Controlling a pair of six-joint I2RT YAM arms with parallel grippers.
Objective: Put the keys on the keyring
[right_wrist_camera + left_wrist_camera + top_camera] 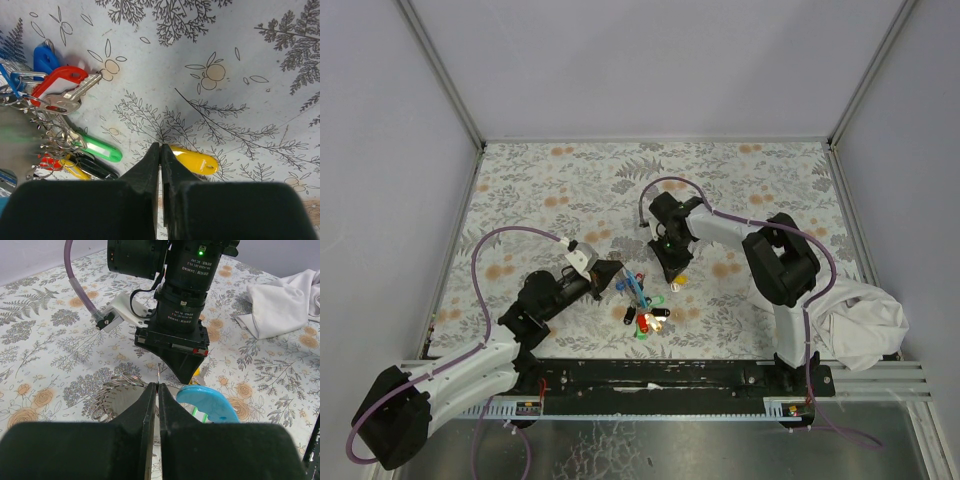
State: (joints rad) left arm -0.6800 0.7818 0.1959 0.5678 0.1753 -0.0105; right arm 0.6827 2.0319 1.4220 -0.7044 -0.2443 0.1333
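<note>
Jaws all but shut, yellow key at the tips

My left gripper (pixel 156 386) is pressed fully closed, with a thin metal wire (pixel 158 375) at its tips. My right gripper (pixel 160 148) leaves only a slit. The yellow key (pixel 196 162) touches its right finger, its long axis running 10 to 4 o'clock with the head toward 4. Whether its blade is pinched I cannot tell. The other keys (pixel 62 92) bunch on the keyring (pixel 54 132) at 9 o'clock.

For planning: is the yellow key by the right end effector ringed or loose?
Loose: the yellow key lies apart from the bunched keys.
</note>
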